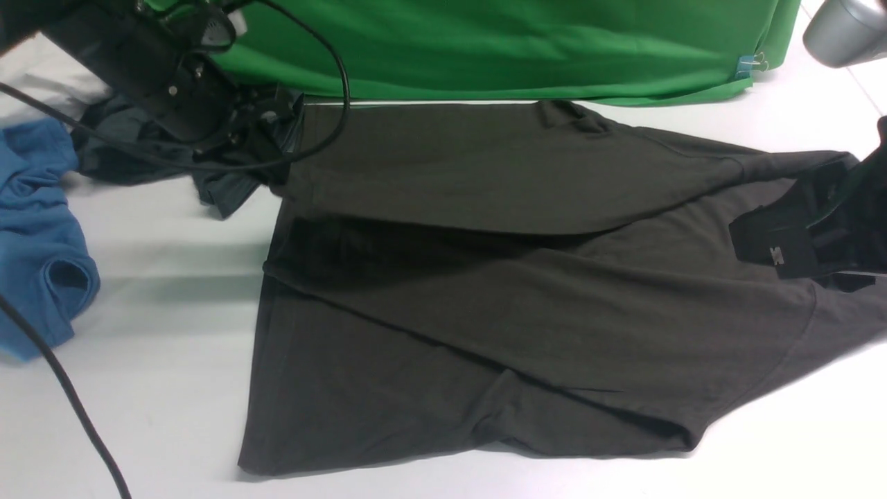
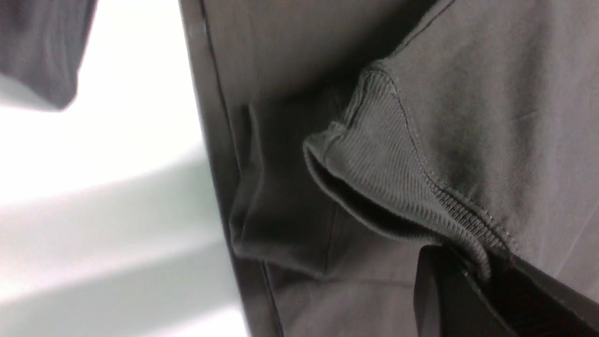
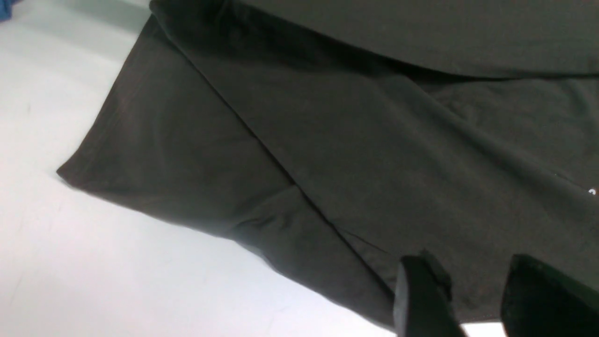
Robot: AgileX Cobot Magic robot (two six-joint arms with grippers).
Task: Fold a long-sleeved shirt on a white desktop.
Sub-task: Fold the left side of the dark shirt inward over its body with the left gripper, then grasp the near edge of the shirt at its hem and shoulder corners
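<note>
The white table (image 1: 173,416) fills the foreground, and the dark shirt (image 1: 485,312) lies across its middle and right, hem toward the robot's left and shoulders toward its right. The near half rests flat, with a sleeve folded in over the body. The near edge of the folded-in far flap is raised clear of the layers below and casts a deep shadow, which suggests the flap is about to be laid down and let go. A green backdrop (image 1: 485,41) closes off the far end. A blue shirt (image 1: 34,229) and a grey garment (image 1: 222,194) sit bunched at the far left, well apart from the work except where the grey one nearly meets the raised corner. The left claw (image 1: 277,111) is clamped together on the shirt's ribbed edge (image 2: 383,164) at that corner, holding it up. The right claw (image 3: 472,267) hovers high over the shoulder end with its fingers apart and no cloth visible between them, probably waiting while the flap is laid down.
</note>
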